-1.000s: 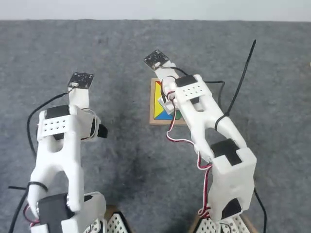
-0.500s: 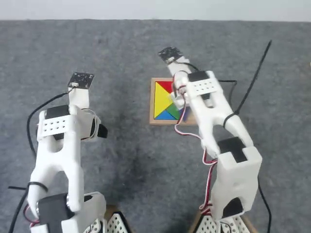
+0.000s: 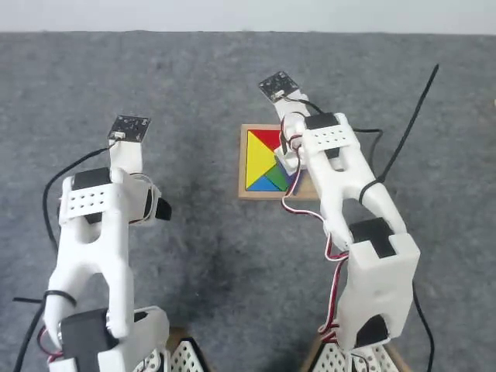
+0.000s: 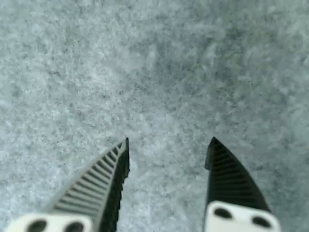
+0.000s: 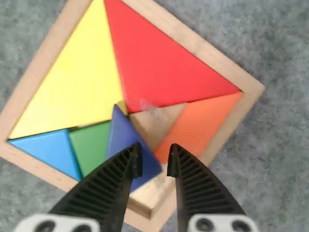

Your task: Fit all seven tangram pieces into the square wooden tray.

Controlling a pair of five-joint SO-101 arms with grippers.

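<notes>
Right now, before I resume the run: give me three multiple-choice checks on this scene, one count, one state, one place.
1. Coloured pieces in the tray: A) four B) eight C) six.
2. The tray's centre is: A) a bare wood gap B) filled C) under a hand.
3. The left end effector hangs over: A) the tray B) bare grey mat C) a cup.
Answers: 1 C: yellow, red, orange, light blue, green and dark blue pieces. 2 A: wood shows between red, orange and dark blue. 3 B: its wrist view has mat below it.
</notes>
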